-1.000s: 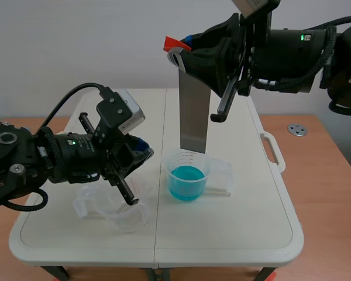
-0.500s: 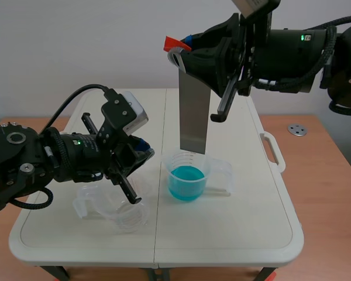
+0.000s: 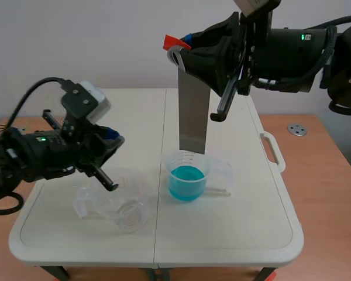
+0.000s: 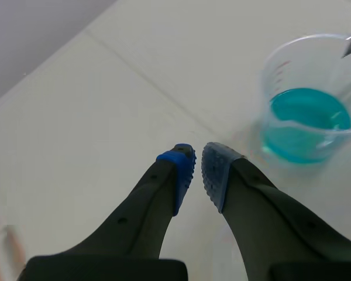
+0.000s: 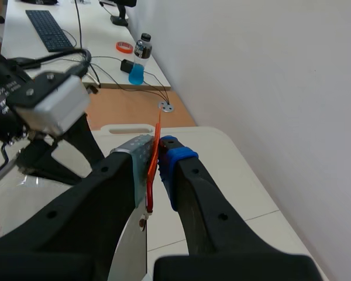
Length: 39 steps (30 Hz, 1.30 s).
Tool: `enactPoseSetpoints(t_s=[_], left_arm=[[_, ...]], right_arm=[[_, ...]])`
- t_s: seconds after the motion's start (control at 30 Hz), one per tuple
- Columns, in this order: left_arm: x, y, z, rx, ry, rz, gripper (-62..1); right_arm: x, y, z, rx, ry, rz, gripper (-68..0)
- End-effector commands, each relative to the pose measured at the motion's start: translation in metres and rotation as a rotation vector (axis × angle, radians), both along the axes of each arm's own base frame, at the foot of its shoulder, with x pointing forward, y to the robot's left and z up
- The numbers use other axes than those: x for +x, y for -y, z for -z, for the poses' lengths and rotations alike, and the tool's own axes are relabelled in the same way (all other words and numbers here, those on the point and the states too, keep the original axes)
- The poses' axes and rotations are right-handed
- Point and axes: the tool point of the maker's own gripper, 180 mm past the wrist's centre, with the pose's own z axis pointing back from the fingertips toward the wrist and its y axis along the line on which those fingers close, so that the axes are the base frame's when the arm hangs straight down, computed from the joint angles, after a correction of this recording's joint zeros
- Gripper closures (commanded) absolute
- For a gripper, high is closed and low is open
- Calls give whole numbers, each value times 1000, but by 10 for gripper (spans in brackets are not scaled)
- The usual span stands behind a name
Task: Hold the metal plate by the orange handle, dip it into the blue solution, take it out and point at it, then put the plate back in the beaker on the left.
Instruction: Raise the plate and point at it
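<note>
Right fingers (image 5: 176,159) clamping orange handle (image 3: 174,42); plate (image 3: 193,114) hanging upright just over blue beaker (image 3: 187,175) (lower edge out of liquid). Left fingers (image 4: 181,172) nearly meeting, gripping nothing, near empty beaker (image 3: 128,212). Return judged outstanding.

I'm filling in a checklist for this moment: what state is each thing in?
Metal plate: hanging upright over the right beaker, not dipped.
Orange handle: clamped in the right gripper.
Blue solution: partly fills the upright right beaker.
Left beaker: upright, empty.
Left gripper: shut, holding nothing.
</note>
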Motion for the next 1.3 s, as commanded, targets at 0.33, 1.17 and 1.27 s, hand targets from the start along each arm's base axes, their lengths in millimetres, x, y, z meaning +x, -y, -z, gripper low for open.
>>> enactPoseSetpoints(t_s=[0.33,1.17,1.27], left_arm=[[-38,-198,-33,297,84,-369,-92],[-263,-264,103,412,-594,-340,-92],[-284,-238,122,376,-653,-299,-92]], right_arm=[[0,-1,-25,62,54,-21,-13],[-19,-61,-60,147,83,-192,-13],[-26,-71,-56,148,72,-220,-13]])
